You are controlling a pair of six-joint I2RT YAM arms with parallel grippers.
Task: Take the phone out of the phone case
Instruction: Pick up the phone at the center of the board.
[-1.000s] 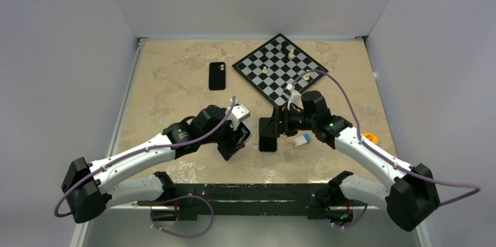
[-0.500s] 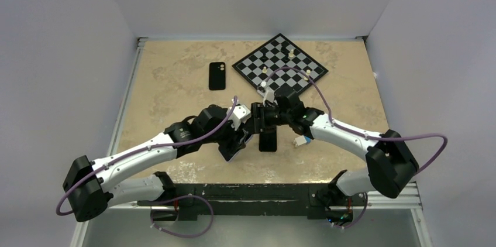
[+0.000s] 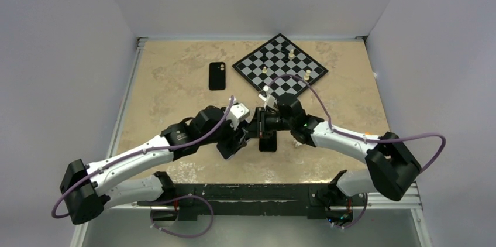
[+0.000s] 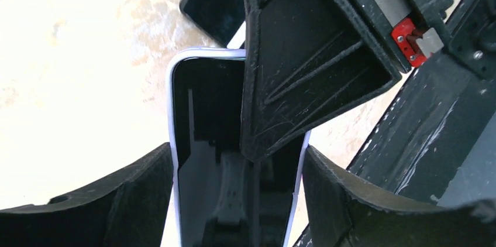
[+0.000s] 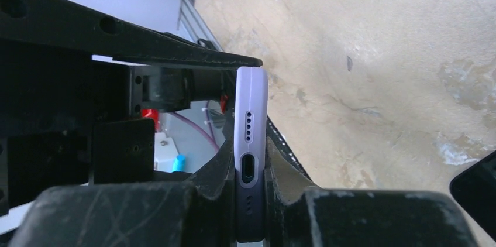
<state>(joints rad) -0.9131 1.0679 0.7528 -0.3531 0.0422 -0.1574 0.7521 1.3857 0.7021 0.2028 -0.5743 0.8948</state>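
Note:
A phone (image 4: 202,118) with a dark screen and a lavender rim is held off the table at the centre. My left gripper (image 4: 238,152) is opening across its width, one finger on each long edge. My right gripper (image 5: 251,162) is shut on the phone's (image 5: 251,98) end, pinching front and back beside the charging port. That end is lavender above and dark below the port. I cannot tell phone from phone case here. From the top view, the left gripper (image 3: 237,137) and right gripper (image 3: 259,125) meet over the phone (image 3: 227,150).
A flat black phone-shaped slab (image 3: 268,143) lies on the table just under the right gripper. Another black one (image 3: 217,75) lies farther back. A chessboard (image 3: 279,65) with a few pieces sits at the back right.
My right gripper has swung left from the black slab to the held phone and shut on its end. The left arm has barely moved.

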